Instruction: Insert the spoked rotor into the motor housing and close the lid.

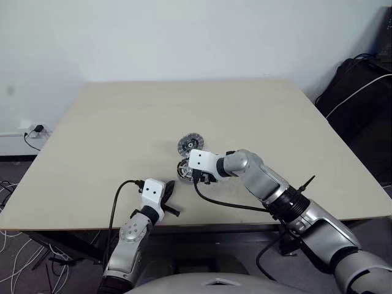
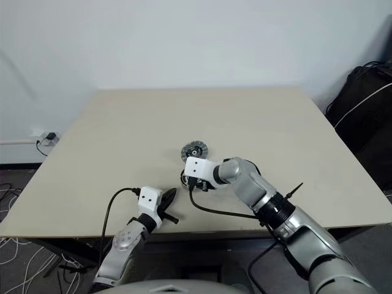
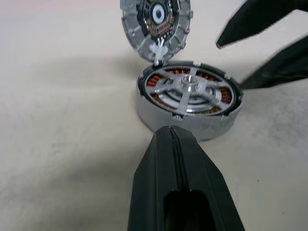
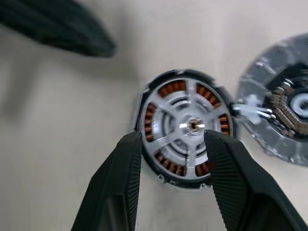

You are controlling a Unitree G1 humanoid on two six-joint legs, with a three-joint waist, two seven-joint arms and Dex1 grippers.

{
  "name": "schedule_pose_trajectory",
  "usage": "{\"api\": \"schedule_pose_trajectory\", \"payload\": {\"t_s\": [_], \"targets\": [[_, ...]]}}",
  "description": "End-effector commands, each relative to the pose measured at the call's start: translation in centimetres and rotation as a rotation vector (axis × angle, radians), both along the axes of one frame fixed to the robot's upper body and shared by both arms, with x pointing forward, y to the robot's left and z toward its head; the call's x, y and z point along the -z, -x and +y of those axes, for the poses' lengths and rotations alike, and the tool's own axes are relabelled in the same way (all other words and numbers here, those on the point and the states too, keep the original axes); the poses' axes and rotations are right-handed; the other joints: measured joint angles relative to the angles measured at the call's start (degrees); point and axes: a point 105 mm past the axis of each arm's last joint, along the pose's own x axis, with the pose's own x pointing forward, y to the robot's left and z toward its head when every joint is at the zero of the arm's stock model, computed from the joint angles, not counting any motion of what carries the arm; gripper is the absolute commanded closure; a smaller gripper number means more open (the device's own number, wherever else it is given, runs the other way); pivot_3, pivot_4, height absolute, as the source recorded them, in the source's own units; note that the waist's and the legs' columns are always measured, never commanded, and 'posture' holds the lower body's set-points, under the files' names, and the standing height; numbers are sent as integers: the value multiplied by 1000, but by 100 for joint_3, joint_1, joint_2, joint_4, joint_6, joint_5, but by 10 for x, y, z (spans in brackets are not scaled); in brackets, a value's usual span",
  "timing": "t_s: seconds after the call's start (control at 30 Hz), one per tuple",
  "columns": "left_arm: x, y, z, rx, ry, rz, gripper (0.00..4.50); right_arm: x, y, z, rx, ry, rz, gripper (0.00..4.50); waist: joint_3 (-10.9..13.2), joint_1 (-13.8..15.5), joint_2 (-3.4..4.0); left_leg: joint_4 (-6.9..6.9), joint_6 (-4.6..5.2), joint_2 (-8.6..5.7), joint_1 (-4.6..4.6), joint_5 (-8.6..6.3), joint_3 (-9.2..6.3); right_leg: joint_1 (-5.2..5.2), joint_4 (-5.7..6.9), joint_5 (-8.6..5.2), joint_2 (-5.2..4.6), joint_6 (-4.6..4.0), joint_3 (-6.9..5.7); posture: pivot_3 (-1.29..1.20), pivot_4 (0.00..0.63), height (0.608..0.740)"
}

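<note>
The motor housing (image 3: 159, 115), a shallow grey cup with copper windings, rests on the table near its front middle. The spoked rotor (image 4: 185, 126) sits inside it, silver spokes facing up. The lid (image 3: 155, 19) lies just behind the housing with its ribbed, dark-centred face up; a small white piece joins it to the housing. My right gripper (image 4: 173, 139) hangs open just above the rotor, holding nothing. My left gripper (image 3: 168, 132) is shut and empty, pointing at the housing's near side from a short distance. The lid (image 1: 190, 145) and right gripper (image 1: 199, 174) show in the head views too.
The beige table (image 1: 122, 122) stretches wide to the left and back. A black bag with a white cable (image 1: 361, 98) sits beyond the table's right edge. A wall socket and cables (image 1: 35, 130) lie at the far left, below table level.
</note>
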Motion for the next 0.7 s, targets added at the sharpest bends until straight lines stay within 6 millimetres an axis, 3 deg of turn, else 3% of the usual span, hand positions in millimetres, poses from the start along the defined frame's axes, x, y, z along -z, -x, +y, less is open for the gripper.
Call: {"api": "schedule_pose_trajectory", "payload": {"t_s": [0.03, 0.3, 0.7], "targets": [[-12, -6, -3, -7, 21, -58, 4500, -11, -3, 7, -85, 44, -40, 2285, 0, 12, 0, 0, 0, 0, 0, 0, -1, 0, 0, 0, 0, 0, -1, 0, 0, 740], [-11, -4, -1, -32, 30, -60, 4500, 4, 0, 9, -186, 157, -3, 2285, 0, 69, -1, -1, -2, -1, -3, 0, -4, -2, -1, 0, -2, -1, -3, 0, 0, 740], [-12, -3, -1, -51, 37, -65, 4500, 15, -8, 7, -186, 197, 30, 2285, 0, 132, 0, -3, -4, -3, -4, 1, -5, -5, 0, 1, -2, -3, -6, 0, 0, 740]]}}
